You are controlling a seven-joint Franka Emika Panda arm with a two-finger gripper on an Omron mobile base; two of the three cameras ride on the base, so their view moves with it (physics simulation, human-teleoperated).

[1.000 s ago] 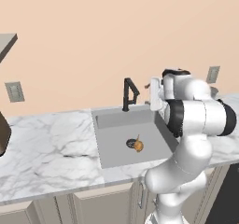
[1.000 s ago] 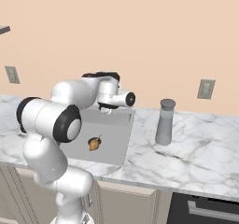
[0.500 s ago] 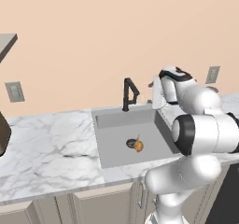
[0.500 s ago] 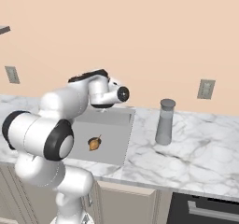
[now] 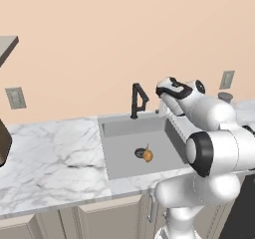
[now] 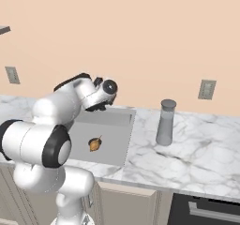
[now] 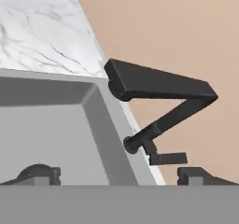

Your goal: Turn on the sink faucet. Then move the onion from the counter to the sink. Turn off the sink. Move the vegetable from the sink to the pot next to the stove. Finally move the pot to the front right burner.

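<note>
Left base view: matte-black sink faucet [image 5: 138, 99] at sink [image 5: 117, 128] back rim; onion [image 5: 147, 155] in basin by drain. Gripper [image 7: 119, 176] spread wide, empty, near faucet.

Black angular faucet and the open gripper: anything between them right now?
Nothing. In the hand view, the matte-black bent faucet stands ahead of the open gripper, with only the grey sink's rim behind the gap.

White arm has reached forward over the last second: elbow dropped low at the counter's front edge, forearm now reaching toward the wall. Open two-finger gripper [image 7: 119, 174] moved nearer the slim matte-black faucet [image 5: 137, 99], beside its base and side handle.
</note>
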